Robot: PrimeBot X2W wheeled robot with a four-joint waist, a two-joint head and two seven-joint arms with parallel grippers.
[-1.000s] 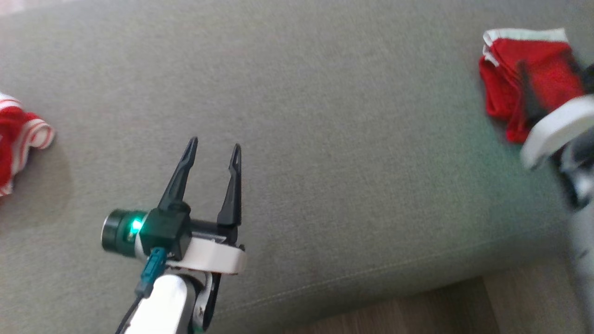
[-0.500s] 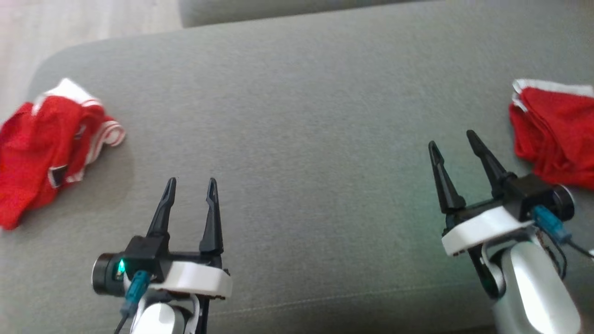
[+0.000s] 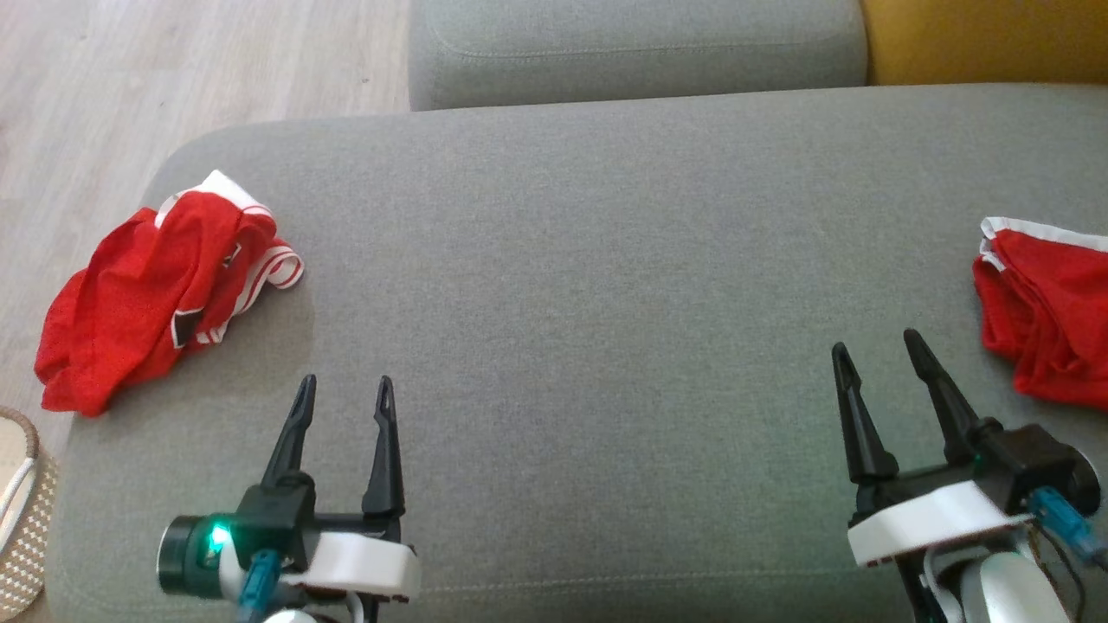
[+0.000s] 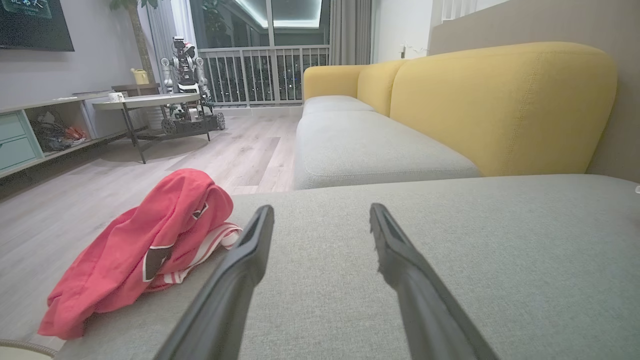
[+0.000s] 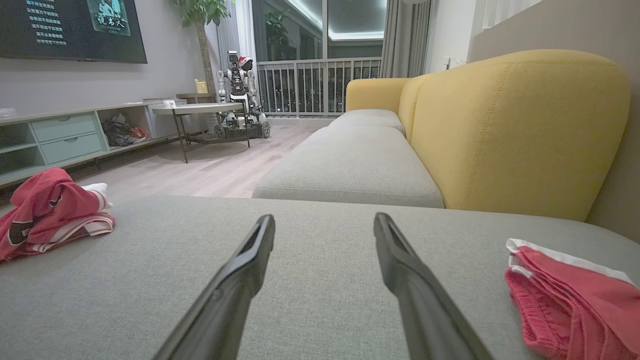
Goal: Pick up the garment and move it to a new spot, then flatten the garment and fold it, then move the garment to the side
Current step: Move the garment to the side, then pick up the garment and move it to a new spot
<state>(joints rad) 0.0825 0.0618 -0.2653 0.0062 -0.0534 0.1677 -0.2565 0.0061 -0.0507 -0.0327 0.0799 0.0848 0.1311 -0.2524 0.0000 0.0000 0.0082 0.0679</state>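
Observation:
A crumpled red garment [image 3: 156, 285] with white trim lies at the left end of the grey sofa cushion [image 3: 589, 260], also in the left wrist view [image 4: 150, 245] and the right wrist view [image 5: 47, 210]. A second red garment [image 3: 1047, 320], folded flat, lies at the cushion's right edge [image 5: 575, 295]. My left gripper [image 3: 345, 382] stands open over the cushion, right of and nearer than the crumpled garment, empty [image 4: 321, 209]. My right gripper [image 3: 875, 342] is open and empty too, just left of the folded garment [image 5: 324, 217].
A yellow backrest [image 3: 987, 39] and another grey seat cushion [image 3: 636, 48] lie beyond. Wooden floor [image 3: 173, 78] runs past the cushion's left end, with a woven basket [image 3: 22, 519] at the lower left. A coffee table [image 5: 200, 110] and another robot [image 5: 239, 95] stand far off.
The head camera has swung, bringing the whole crumpled garment into view. My right gripper has drawn back from the folded garment. Both grippers stay open.

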